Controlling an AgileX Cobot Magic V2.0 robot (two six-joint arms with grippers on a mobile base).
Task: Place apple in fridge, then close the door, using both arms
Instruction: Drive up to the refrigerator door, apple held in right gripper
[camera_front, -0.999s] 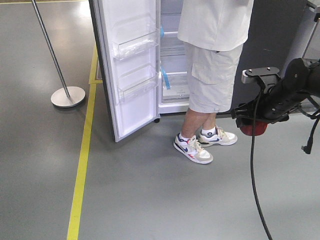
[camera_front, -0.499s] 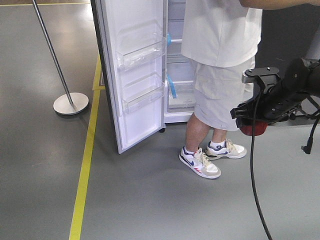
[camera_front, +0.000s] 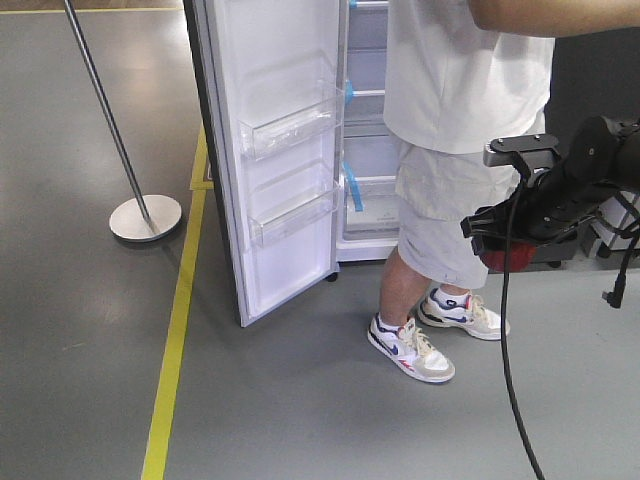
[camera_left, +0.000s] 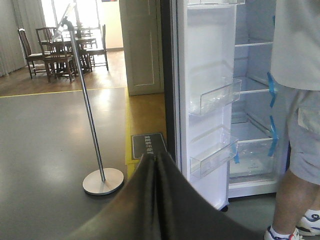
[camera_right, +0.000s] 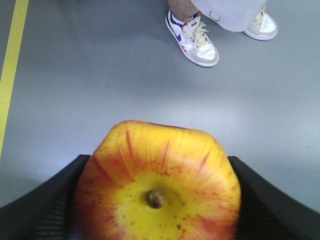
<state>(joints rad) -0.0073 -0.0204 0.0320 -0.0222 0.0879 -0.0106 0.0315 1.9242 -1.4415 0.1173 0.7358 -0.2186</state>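
Plainly, the right end effector (camera_front: 512, 240) grips the apple (camera_right: 157, 185) across its widest girth, the sensible hold for a firm, light, waxy-smooth, bruisable fruit, while the left end effector (camera_left: 156, 195) is pinched together empty, the open fridge (camera_left: 252, 110) ahead of it.

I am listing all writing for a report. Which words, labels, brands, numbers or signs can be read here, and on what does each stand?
No text is legible.
The dark floor mat beside the fridge: a row of pale characters, too small and blurred to read.
The sneakers: coloured side marks, no readable brand name.
The apple: no sticker or text shows.
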